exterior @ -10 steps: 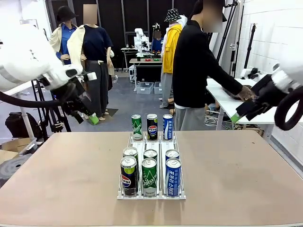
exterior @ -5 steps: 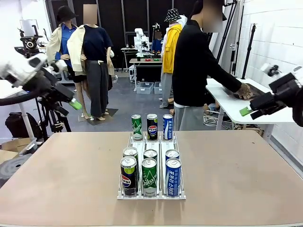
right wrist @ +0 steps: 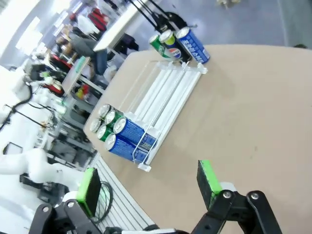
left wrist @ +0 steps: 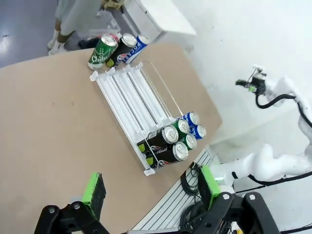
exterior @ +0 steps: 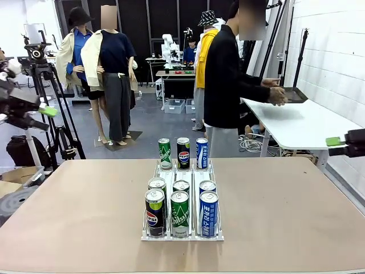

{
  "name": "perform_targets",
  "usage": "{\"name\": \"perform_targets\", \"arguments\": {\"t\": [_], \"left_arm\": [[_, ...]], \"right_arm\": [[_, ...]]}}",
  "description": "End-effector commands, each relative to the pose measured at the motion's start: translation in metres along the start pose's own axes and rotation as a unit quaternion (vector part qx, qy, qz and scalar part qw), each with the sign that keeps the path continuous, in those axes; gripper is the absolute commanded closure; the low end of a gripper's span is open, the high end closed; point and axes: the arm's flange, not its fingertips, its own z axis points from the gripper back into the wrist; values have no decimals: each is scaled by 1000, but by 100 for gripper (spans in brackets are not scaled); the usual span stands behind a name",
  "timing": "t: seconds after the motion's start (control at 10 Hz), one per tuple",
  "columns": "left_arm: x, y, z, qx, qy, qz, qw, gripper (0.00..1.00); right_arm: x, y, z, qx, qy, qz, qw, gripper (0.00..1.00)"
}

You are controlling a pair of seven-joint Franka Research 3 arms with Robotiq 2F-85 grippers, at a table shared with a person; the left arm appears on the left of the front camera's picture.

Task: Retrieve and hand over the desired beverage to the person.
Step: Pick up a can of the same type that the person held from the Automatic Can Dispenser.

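Note:
Beverage cans stand in a white rack (exterior: 181,237) at mid-table: a near cluster led by a Pepsi can (exterior: 154,212), a green can (exterior: 179,214) and a blue can (exterior: 209,213), and three more cans (exterior: 183,152) at the far end. Nothing marks one as the desired beverage. My left gripper (exterior: 45,112) hangs open at the far left, off the table. Low at the far right, my right gripper (exterior: 335,141) is open too. Both wrist views look down past open grippers (left wrist: 151,185) (right wrist: 147,181) onto the rack (left wrist: 131,95) (right wrist: 168,95). The person (exterior: 223,80) stands side-on beyond the table.
The person's hands (exterior: 275,92) are at a black tray over a white side table (exterior: 296,123) at the right. A tripod (exterior: 48,97) stands behind my left gripper. The tabletop (exterior: 74,217) is bare on both sides of the rack.
Both arms have swung outward to the picture's edges, grippers still open. The person has straightened up and drawn both hands together at the black tray.

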Motion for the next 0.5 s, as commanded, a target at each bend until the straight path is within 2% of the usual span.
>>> {"name": "perform_targets", "arguments": {"t": [0.0,0.2,0.4], "left_arm": [[-19,25,18,-33,-20,10,999,0],[-40,57,27,-59,-45,24,997,0],[-53,80,19,-86,-47,19,995,0]], "right_arm": [[-14,-21,7,28,-27,-17,999,0],[-30,-28,23,44,-65,-28,997,0],[-32,-28,27,54,-76,-27,995,0]]}}
